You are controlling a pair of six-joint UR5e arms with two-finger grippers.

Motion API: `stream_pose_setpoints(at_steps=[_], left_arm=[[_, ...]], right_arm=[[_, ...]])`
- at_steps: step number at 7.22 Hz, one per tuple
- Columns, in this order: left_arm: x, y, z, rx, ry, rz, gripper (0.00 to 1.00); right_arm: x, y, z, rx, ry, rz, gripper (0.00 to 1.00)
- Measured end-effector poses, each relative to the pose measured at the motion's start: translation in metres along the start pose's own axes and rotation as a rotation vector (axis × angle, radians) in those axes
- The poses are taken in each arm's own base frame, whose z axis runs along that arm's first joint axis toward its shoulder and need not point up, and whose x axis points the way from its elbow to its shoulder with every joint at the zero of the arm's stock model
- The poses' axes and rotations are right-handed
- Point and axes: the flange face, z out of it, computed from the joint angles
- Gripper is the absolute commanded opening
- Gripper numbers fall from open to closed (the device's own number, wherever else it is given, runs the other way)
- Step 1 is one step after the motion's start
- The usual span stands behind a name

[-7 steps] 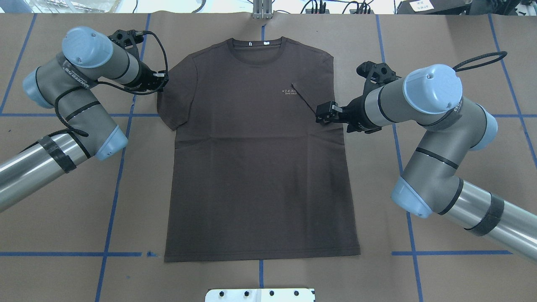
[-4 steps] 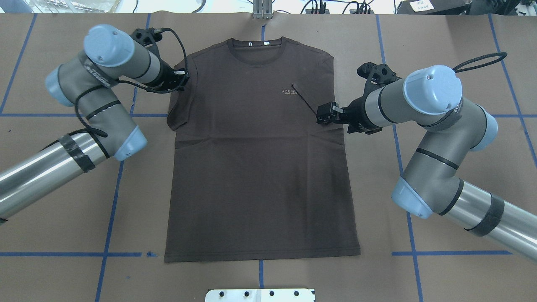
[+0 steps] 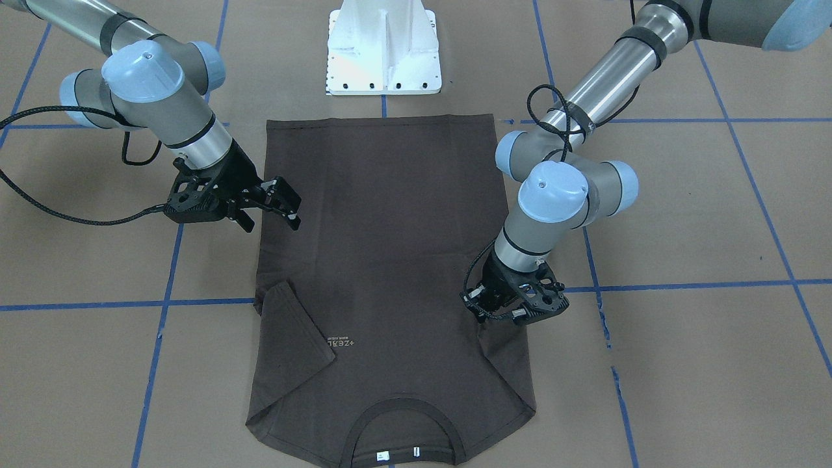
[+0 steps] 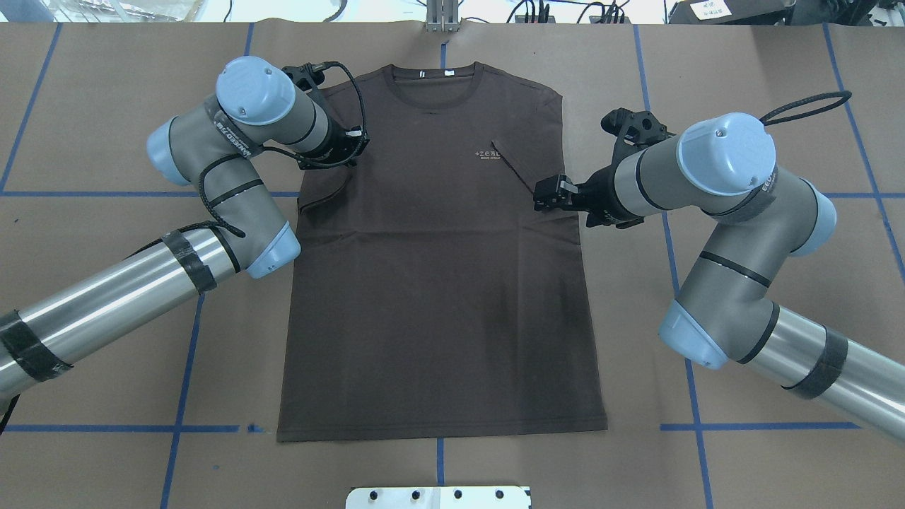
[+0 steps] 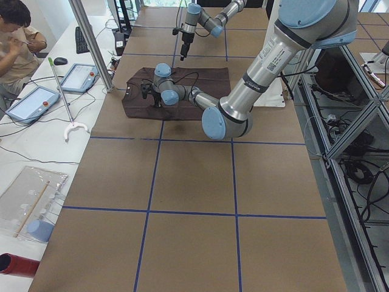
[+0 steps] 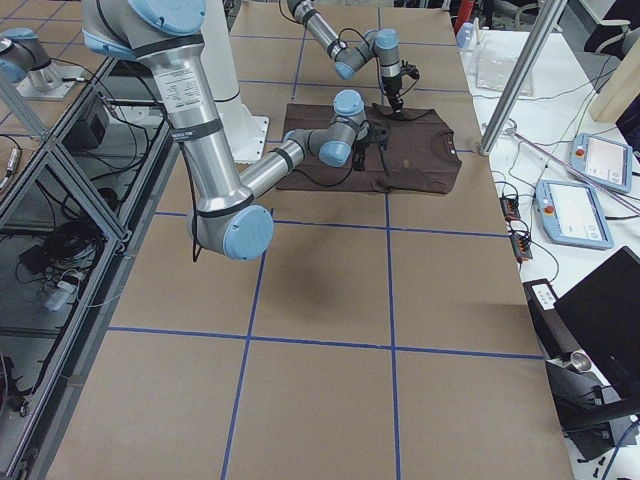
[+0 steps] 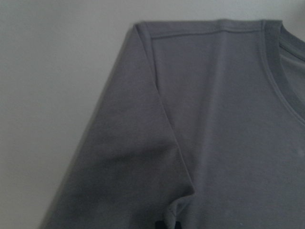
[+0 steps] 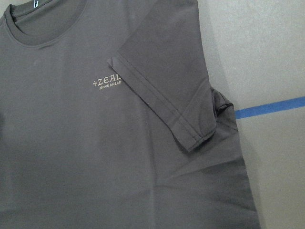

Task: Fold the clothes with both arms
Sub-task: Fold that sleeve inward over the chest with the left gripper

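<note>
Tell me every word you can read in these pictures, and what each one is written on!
"+ZEAL": pale lettering on the chest of the dark brown short-sleeved T-shirt.
"MOVE AHEAD": smaller line just under it, on the same shirt.
Printed band on the grey tubular left arm: too blurred to read.
Printed band on the grey tubular right arm: too blurred to read.
White neck tags: too small to read.
</note>
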Motion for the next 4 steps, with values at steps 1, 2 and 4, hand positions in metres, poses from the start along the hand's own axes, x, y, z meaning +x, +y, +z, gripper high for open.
stream_pose_setpoints(at_steps=[1, 2, 4], left_arm=[[0.005, 0.0, 0.001, 0.0, 0.0, -0.005, 0.79], [0.009, 0.0, 0.001, 0.0, 0.002, -0.007, 0.9], [0.018, 0.007, -0.005, -0.005, 0.02, -0.037, 0.9]], right_arm=[[0.0, 0.002, 0.001, -0.003, 0.001, -0.001, 1.0], [-0.001, 0.003, 0.002, -0.004, 0.002, -0.002, 1.0], [-0.001, 0.005, 0.005, 0.003, 0.005, -0.005, 1.0]])
